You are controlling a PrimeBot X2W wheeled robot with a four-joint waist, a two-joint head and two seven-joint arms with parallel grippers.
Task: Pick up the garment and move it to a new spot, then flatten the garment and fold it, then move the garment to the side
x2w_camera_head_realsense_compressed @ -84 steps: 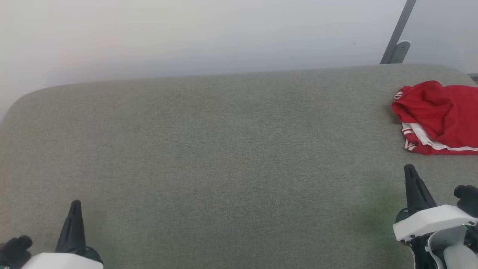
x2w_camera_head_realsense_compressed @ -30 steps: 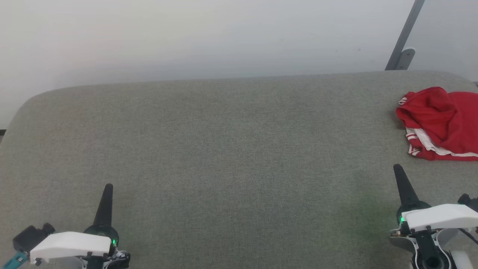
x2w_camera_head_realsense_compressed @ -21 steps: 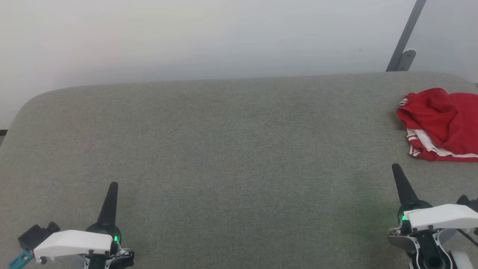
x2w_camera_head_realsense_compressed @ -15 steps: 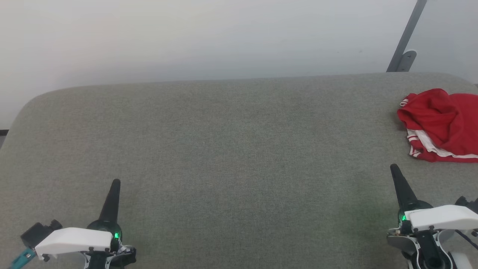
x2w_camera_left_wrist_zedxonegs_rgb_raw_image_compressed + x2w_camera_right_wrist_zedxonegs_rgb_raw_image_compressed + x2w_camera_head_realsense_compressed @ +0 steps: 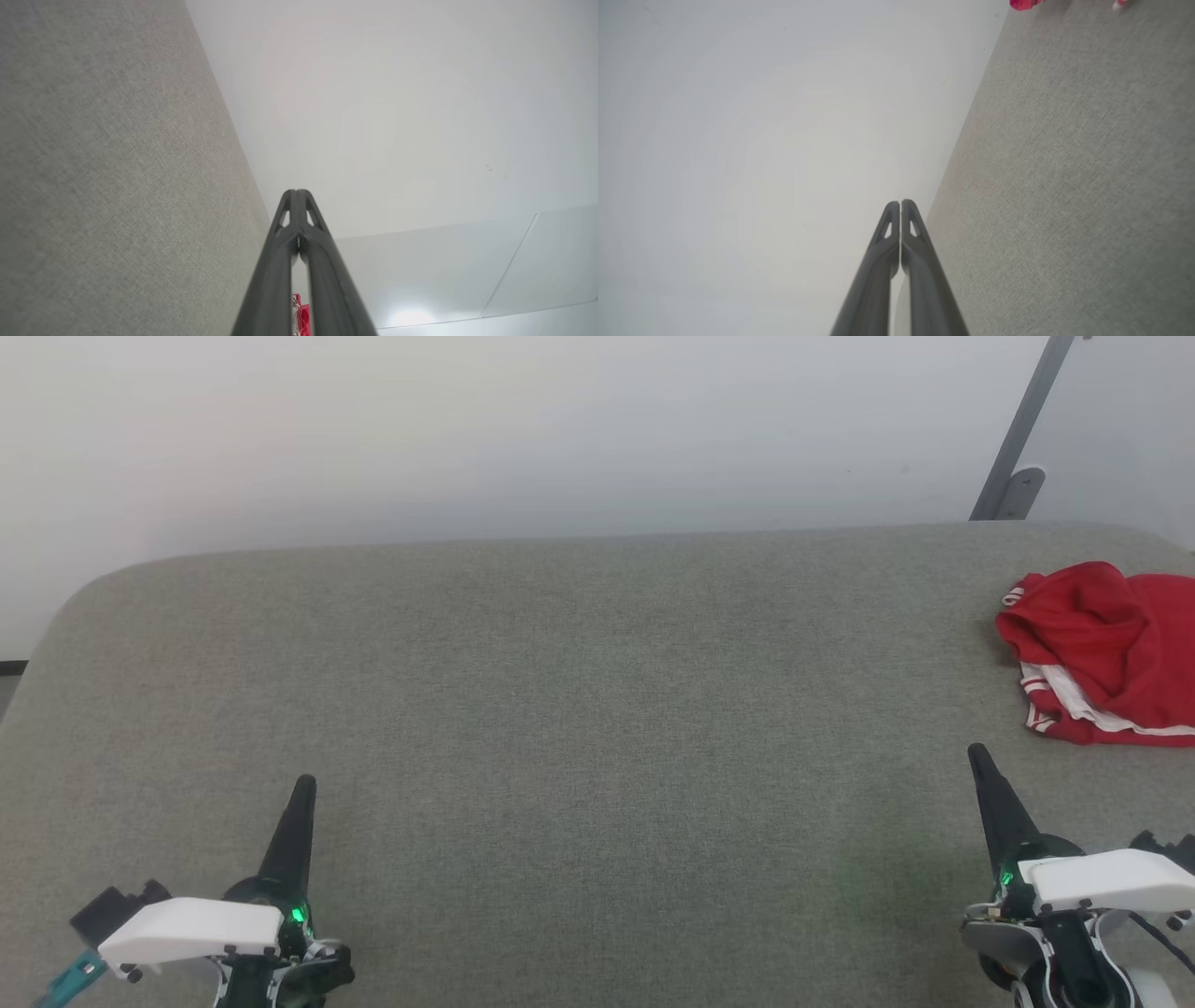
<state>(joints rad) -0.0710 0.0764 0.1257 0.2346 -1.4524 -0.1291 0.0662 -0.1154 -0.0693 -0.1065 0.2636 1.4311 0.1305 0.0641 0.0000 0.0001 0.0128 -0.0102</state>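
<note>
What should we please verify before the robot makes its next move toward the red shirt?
1. Location of the garment: ok, crumpled at the far right of the grey surface.
2. Grasp readiness of the right gripper: not ok, shut, empty.
3. Contact with the garment: not ok, right gripper apart, nearer the robot.
4. State of the left gripper: ok, shut, empty.
5. Spreading space: ok, the surface's middle is bare.

garment (image 5: 1102, 635): soft cloth, matt, creased
pad (image 5: 579, 691): woven cloth, matt, slightly rough
wall (image 5: 467, 429): smooth, matt
fingers (image 5: 322, 280): dark plastic, smooth, matt
wrist covers (image 5: 191, 929): white plastic, smooth, faint sheen
bar (image 5: 1027, 420): grey metal, smooth, matt
</note>
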